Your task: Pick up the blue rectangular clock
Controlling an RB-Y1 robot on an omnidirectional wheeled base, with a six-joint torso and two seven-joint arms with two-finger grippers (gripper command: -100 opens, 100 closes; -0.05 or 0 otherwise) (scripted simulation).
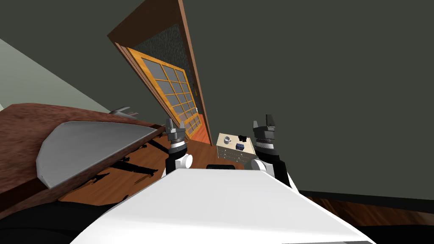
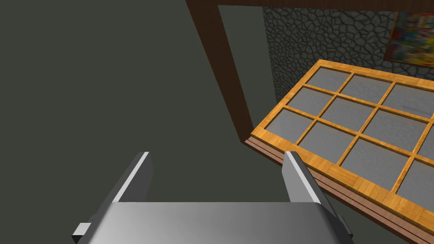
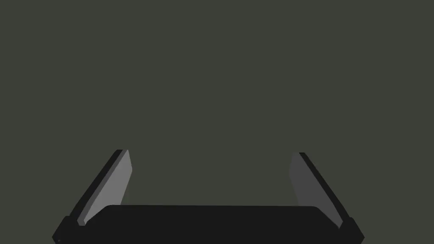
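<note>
1. Clock (image 1: pixel 240 146): small blue block on the dresser top, toward its front edge. A white round item (image 1: pixel 226 139) and a black item (image 1: pixel 242 137) sit near it. It is ahead of me, well apart from both end effectors.
2. Step: approach, nothing grasped yet, so I judge the task is at an early stage. Next move likely calls for getting closer to the dresser, then bringing one arm down with its fingers either side of the clock. The right arm looks like the nearer side.
3. Wall (image 1: pixel 318 84): dark grey-green; both arms point at it.
4. Door (image 1: pixel 173 95): orange lattice with grey panes, standing open in a brown frame, left of the dresser.
5. Dresser (image 1: pixel 233 157): low, pale, with drawer fronts, standing on the wood floor against the wall.
6. Right end effector (image 1: pixel 263 122): forearm raised beside the chest, pointing up at the wall, above the dresser's right end. Wrist view (image 3: pixel 210 152) shows its fingers spread, nothing between them.
7. Left end effector (image 1: pixel 175 126): raised the same way, near the door's foot. Wrist view (image 2: pixel 217 154) shows its fingers spread and empty.
</note>
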